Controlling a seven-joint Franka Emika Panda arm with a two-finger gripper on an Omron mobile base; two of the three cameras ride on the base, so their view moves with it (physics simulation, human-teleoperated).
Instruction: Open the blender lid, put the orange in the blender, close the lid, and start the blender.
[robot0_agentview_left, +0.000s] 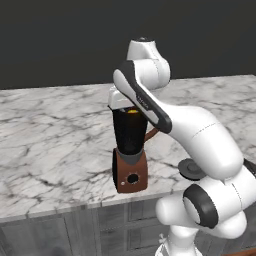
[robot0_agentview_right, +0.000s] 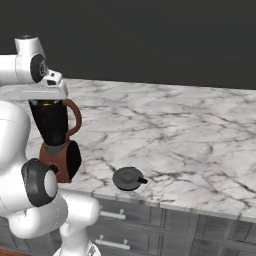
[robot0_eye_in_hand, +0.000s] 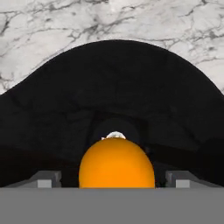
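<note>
Jaws apart over the open blender, finger tips clear of the orange, which hangs above the dark jar mouth, seemingly let go. The blender lid lies aside on the marble surface, leaving the jar open.

- A white marble counter with grey veining runs across the scene.
- Grey cabinet fronts sit below its front edge, with pale bar drawer handles.
- A plain dark wall stands behind the counter.
</note>
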